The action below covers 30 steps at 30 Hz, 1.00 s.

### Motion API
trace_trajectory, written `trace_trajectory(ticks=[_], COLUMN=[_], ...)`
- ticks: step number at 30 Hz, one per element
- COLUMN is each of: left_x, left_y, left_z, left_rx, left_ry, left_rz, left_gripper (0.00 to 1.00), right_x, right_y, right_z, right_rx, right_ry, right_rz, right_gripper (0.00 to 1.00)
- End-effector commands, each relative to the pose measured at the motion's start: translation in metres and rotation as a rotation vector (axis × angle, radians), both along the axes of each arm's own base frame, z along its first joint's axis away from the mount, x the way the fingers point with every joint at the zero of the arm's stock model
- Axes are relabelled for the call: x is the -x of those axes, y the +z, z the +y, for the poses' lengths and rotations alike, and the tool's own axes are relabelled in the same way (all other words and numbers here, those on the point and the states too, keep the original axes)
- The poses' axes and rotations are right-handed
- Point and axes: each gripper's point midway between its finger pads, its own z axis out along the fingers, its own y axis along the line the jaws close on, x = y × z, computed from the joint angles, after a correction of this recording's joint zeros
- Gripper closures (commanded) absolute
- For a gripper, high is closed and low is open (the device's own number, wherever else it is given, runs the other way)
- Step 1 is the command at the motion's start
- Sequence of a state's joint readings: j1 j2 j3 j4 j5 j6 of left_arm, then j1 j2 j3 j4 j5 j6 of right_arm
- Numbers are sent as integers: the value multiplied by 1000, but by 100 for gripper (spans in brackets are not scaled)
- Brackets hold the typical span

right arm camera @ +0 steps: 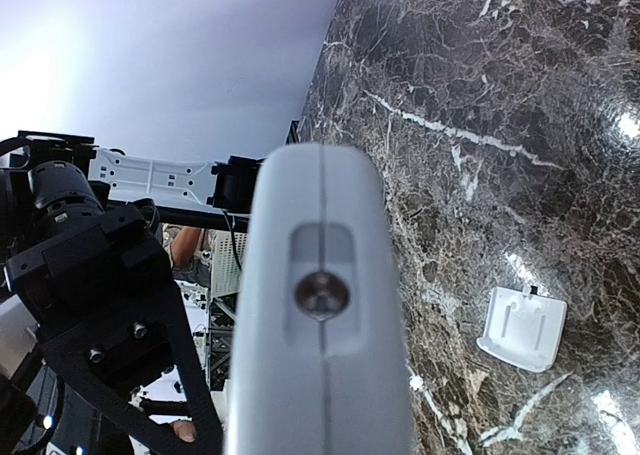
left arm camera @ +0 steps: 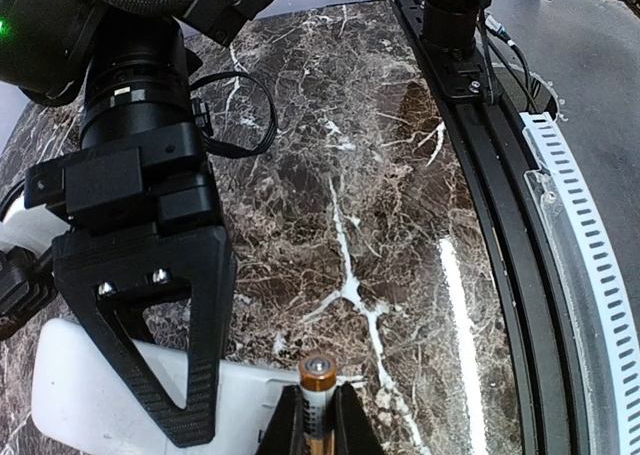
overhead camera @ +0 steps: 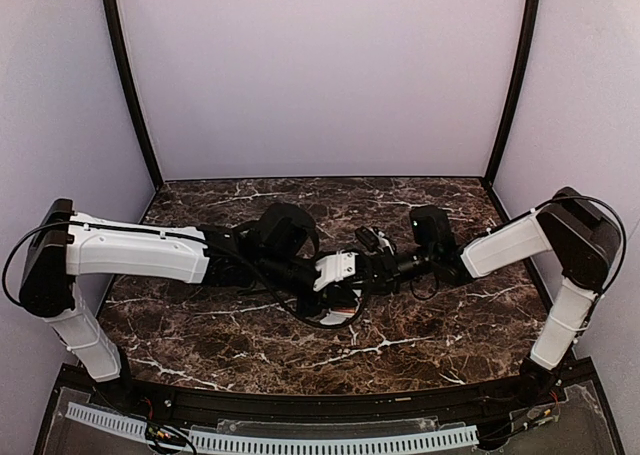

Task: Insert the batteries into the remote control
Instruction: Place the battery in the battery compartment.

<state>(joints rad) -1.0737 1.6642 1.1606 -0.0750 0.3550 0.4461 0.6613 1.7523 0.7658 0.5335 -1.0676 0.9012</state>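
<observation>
battery poised at the remote, not yet seated

marble table (overhead camera: 430,345) lies beneath the remote control (right arm camera: 320,225), which the right gripper (overhead camera: 365,268) appears to clamp and hold above the stone. a small white cover (right arm camera: 522,327) rests flat on the table, well off to one side of the remote, so the opening step looks done. the left gripper (left arm camera: 318,427) is pinched on one battery (left arm camera: 317,375), copper end showing, just beside the remote's edge. no view shows the compartment, so i cannot tell whether another cell is already in. still left, by my reading: seating this battery, any second one, and refitting the cover.
</observation>
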Motion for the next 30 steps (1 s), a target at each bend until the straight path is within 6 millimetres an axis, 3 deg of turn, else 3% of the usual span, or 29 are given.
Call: trace_trajectory(ticks=[1, 23, 30], left_x=[-5, -19, -26], left_y=[5, -32, -38], left_z=[-6, 16, 21], left_rx=[11, -163, -209], left_ry=[-4, 45, 69], left_rz=[-46, -115, -142], left_gripper=[98, 97, 84], right_x=[4, 6, 7], right_y=[10, 11, 12], right_z=[6, 7, 6], right_rx=[-41, -46, -46], right_ry=[33, 47, 48], right_rz=[-22, -22, -19], right_gripper=[100, 100, 100])
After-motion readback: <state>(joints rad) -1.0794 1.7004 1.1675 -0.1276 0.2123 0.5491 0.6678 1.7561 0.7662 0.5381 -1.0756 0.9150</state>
